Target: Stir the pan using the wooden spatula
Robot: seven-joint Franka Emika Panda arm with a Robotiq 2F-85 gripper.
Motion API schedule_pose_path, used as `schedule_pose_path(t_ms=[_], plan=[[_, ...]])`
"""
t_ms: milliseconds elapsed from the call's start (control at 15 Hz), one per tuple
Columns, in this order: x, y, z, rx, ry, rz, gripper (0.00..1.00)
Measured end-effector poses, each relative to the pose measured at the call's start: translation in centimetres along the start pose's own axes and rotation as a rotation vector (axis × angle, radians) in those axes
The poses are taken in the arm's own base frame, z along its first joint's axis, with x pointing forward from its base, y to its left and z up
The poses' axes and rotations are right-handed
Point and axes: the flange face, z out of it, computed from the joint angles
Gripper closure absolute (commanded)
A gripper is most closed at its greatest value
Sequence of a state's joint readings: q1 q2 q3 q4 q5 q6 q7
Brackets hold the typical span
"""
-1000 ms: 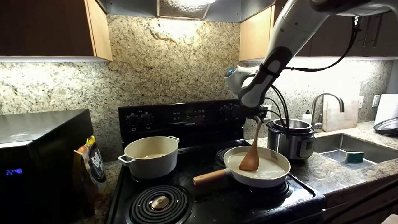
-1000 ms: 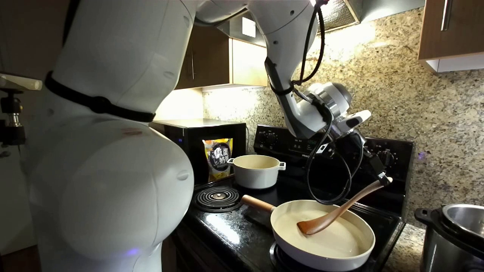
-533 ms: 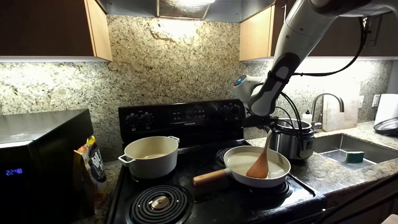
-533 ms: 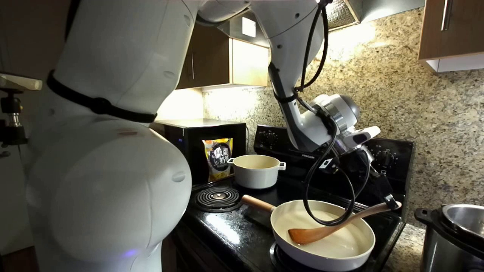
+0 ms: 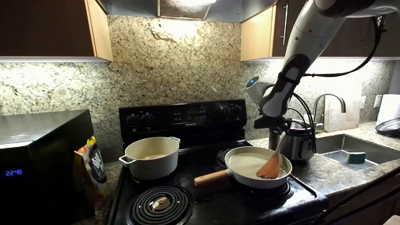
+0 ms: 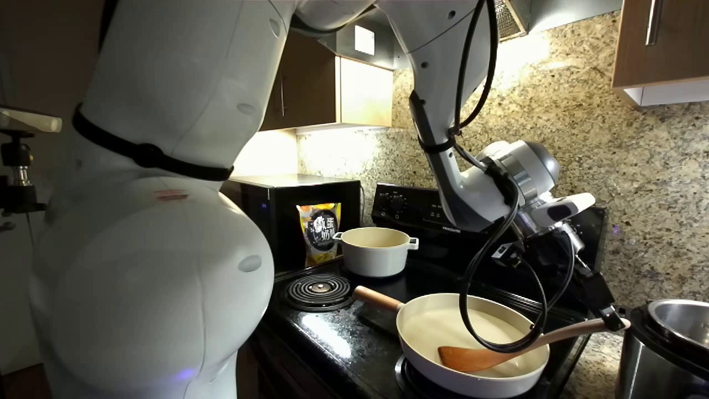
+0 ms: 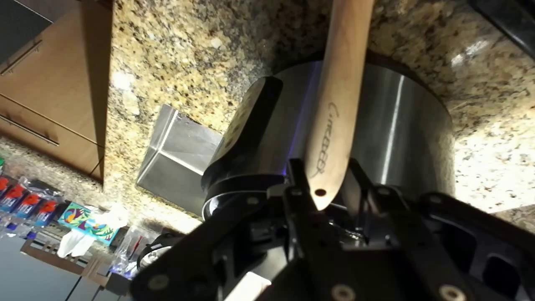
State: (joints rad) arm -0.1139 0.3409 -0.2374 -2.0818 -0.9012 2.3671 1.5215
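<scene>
Wrist view: the gripper (image 7: 327, 165) has its 2 jaws narrowed firmly onto the end of the wooden spatula (image 7: 340, 100), which lies between them. In an exterior view, the blade (image 5: 270, 168) has slid through the pan (image 5: 261, 183) away from its handle, so a stirring stroke is probably under way. In an exterior view, the shaft (image 6: 573, 331) crosses the rim, jaws outside, blade inside.
</scene>
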Motion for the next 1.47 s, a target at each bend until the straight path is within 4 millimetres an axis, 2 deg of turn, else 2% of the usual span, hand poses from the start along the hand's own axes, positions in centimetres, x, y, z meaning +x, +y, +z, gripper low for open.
schedule_pose_path(t_ms=[333, 667, 1067, 1267, 1467], plan=[[2.1, 0.8, 0.3, -0.004, 0.005, 0.044, 0.93], [4.2, 0.0, -1.3, 0.028, 0.019, 0.089, 0.93], [6.2, -2.1, -4.9, 0.081, 0.061, 0.106, 0.93], [5.8, -3.7, -7.4, 0.103, 0.081, 0.090, 0.93], [4.5, -5.4, -9.5, 0.126, 0.099, 0.057, 0.93]])
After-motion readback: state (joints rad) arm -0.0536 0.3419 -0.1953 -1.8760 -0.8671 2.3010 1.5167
